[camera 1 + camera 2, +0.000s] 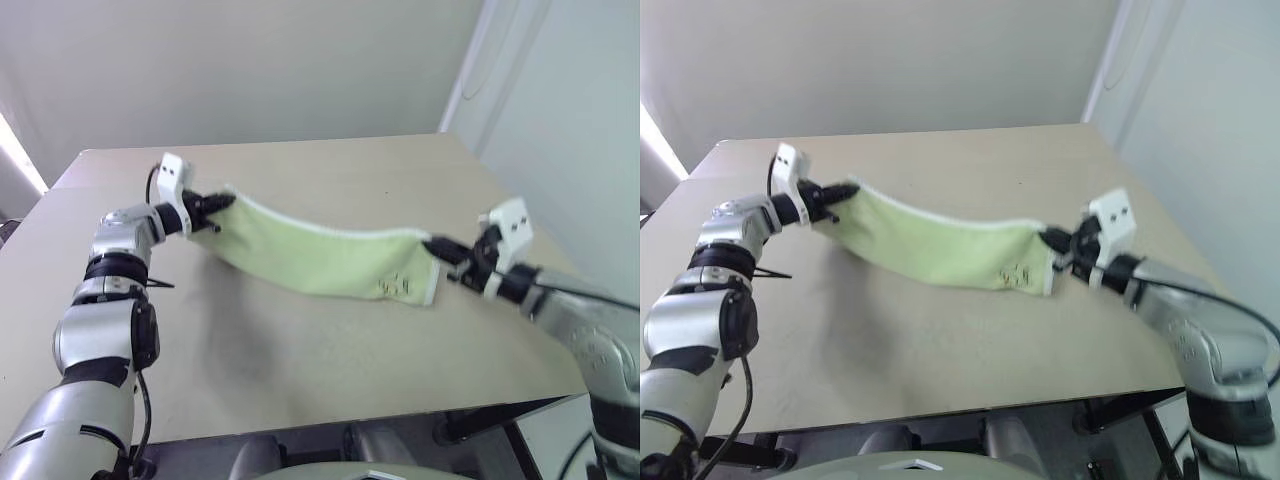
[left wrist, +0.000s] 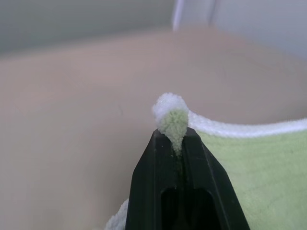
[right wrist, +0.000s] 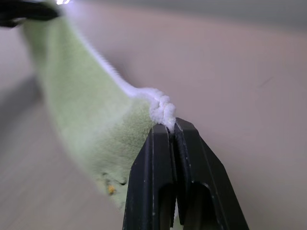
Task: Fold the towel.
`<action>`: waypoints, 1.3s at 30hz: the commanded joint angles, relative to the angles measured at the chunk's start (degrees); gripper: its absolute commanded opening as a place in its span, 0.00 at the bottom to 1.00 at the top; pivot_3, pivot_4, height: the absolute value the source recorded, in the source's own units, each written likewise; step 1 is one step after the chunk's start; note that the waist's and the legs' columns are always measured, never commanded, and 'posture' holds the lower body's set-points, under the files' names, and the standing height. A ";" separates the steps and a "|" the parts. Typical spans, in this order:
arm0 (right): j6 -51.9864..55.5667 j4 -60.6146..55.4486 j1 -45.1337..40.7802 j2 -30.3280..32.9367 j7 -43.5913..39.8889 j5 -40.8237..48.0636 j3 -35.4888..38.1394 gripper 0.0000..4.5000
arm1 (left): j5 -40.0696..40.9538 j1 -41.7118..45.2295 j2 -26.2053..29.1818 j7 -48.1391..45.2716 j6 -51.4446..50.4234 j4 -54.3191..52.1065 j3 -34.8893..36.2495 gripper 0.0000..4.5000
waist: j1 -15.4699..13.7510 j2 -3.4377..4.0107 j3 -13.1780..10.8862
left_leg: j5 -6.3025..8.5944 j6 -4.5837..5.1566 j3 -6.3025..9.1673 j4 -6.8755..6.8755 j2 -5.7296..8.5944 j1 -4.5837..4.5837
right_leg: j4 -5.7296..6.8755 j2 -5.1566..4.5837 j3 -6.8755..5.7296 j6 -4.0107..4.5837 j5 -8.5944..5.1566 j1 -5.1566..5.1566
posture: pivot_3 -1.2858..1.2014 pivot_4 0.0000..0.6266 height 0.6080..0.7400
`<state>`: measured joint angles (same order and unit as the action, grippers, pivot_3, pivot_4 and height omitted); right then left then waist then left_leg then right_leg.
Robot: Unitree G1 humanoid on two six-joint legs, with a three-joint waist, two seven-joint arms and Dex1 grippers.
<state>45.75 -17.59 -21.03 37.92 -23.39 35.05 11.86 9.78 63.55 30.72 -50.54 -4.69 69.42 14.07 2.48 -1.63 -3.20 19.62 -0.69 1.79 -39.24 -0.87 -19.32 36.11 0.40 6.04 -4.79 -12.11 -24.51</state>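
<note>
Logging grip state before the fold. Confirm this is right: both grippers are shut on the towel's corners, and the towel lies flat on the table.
Not flat: the towel hangs in the air above the table, as the left eye view shows. Left gripper and right gripper are shut on its corners.

One towel [image 1: 320, 255], one table [image 1: 330, 170], two grippers: left [image 1: 212, 212], right [image 1: 440, 247].

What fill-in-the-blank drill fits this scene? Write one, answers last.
1. The towel hangs stretched between the left hand and the ____ hand.
2. Each hand is ____ on a corner of the towel.
3. The towel's edging is ____.
4. The towel hangs above a ____.

Answers: right; shut; white; table
</note>
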 commanded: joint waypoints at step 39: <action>-9.07 -20.58 35.26 12.62 -30.24 1.35 5.32 0.00 | 13.11 -57.90 23.02 -25.31 -11.83 -50.46 9.13 0.00 | 1.39 0.10 -0.01 | 0.05 0.00 -0.04 -0.01 -0.30 1.06 | 0.06 -0.09 -0.14 0.32 -0.30 0.77 | 0.52 0.00 0.79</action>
<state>38.12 -36.14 13.81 49.06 -52.63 36.35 14.14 21.96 5.87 51.66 -76.94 -16.00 21.13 20.08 3.86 -1.53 -3.21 19.66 -0.69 1.73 -39.20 -1.18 -18.27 36.15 0.31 5.89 -4.46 -12.41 -23.76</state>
